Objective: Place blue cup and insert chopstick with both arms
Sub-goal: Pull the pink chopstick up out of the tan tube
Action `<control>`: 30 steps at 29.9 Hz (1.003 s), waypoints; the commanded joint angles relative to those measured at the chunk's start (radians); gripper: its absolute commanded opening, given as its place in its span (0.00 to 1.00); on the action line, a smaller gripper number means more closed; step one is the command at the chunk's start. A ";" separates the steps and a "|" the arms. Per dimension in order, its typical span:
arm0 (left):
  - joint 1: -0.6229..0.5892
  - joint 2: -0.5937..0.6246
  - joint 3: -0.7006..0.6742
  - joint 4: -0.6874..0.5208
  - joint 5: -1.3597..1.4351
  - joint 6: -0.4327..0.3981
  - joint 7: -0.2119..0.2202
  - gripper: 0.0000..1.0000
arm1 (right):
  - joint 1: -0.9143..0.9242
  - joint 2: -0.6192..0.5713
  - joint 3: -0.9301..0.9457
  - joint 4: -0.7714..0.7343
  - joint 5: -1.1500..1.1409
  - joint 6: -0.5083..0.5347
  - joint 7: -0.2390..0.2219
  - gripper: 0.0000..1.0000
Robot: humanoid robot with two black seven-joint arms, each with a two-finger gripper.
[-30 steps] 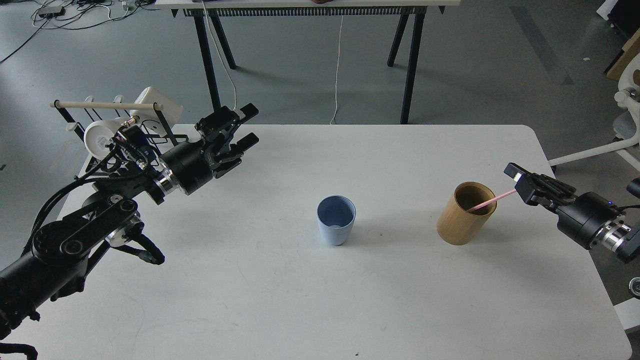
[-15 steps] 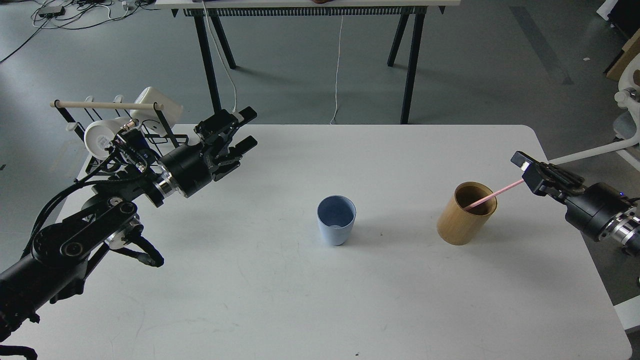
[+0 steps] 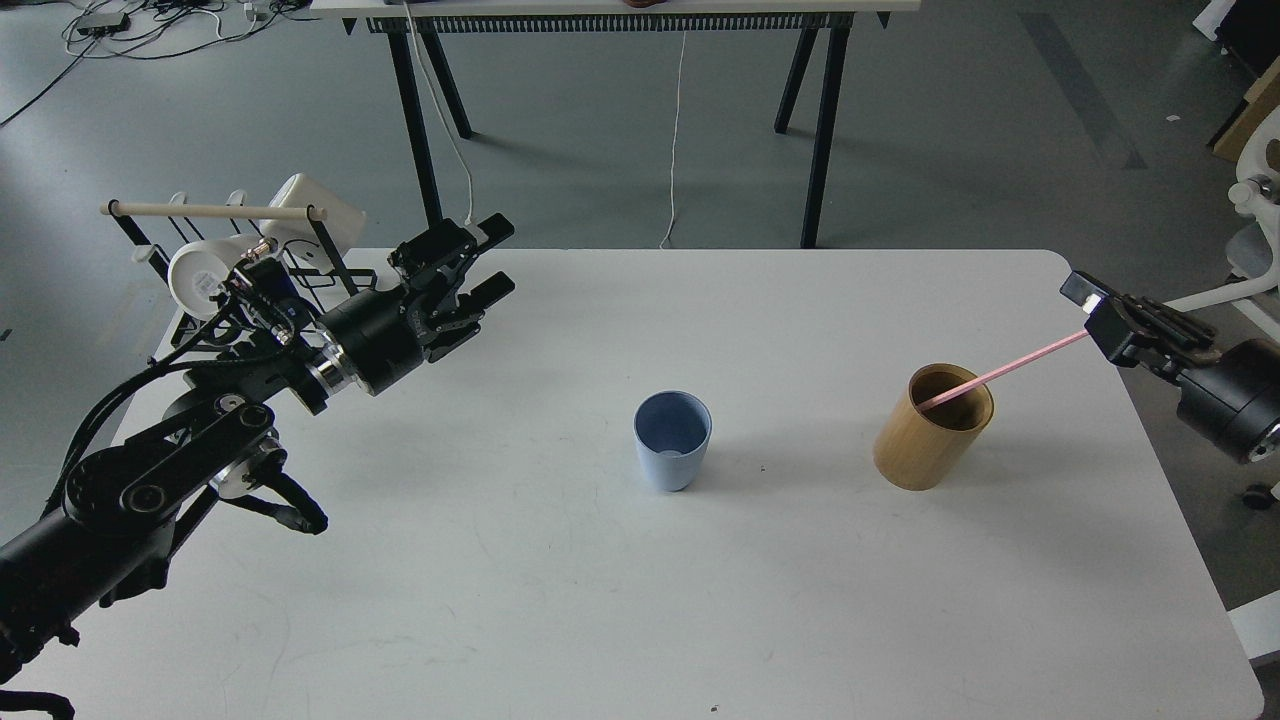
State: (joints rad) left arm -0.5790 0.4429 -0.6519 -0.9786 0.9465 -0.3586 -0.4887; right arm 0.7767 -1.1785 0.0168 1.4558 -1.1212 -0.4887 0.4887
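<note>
The blue cup [image 3: 672,439] stands upright and empty near the middle of the white table [image 3: 620,600]. My left gripper [image 3: 488,260] is open and empty, above the table's far left part, well left of the cup. My right gripper [image 3: 1095,318] is at the table's right edge, shut on the upper end of a pale pink chopstick [image 3: 1005,371]. The chopstick slants down to the left, with its lower tip still inside the tan bamboo cylinder [image 3: 933,427].
A mug rack [image 3: 215,212] with a wooden rod and white mugs [image 3: 196,278] stands at the table's far left corner, just behind my left arm. A black-legged table stands beyond the far edge. A white chair base shows at the right.
My right gripper has moved up and to the right, drawing the pink chopstick further out of the bamboo cylinder. The left arm has barely moved.
</note>
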 commanded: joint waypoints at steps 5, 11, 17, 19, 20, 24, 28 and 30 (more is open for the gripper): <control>0.005 -0.001 0.000 0.000 0.000 0.001 0.000 0.91 | 0.012 -0.053 0.000 0.035 0.001 0.000 0.000 0.00; 0.007 -0.001 0.000 0.000 0.000 0.001 0.000 0.91 | 0.022 -0.118 0.005 0.096 0.000 0.000 0.000 0.00; 0.005 -0.001 0.000 0.000 0.000 0.000 0.000 0.91 | 0.049 -0.170 0.006 0.135 0.000 0.000 0.000 0.00; 0.007 -0.003 0.000 0.000 0.000 0.000 0.000 0.91 | 0.068 -0.179 0.006 0.143 0.000 0.000 0.000 0.00; 0.007 -0.003 0.000 0.000 0.000 0.001 0.000 0.91 | 0.076 -0.179 0.005 0.146 0.000 0.000 0.000 0.00; 0.007 -0.009 0.000 0.000 0.000 0.000 0.000 0.91 | 0.125 -0.170 0.005 0.146 0.004 0.000 0.000 0.00; 0.007 -0.009 0.000 0.003 0.000 0.000 0.000 0.91 | 0.185 -0.104 -0.001 0.140 0.018 0.000 0.000 0.00; 0.008 -0.007 0.000 0.021 0.000 0.000 0.000 0.91 | 0.202 -0.054 -0.004 0.135 0.014 0.000 0.000 0.00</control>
State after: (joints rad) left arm -0.5723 0.4342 -0.6519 -0.9766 0.9463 -0.3591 -0.4887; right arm 0.9487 -1.2960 0.0168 1.5978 -1.1059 -0.4887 0.4887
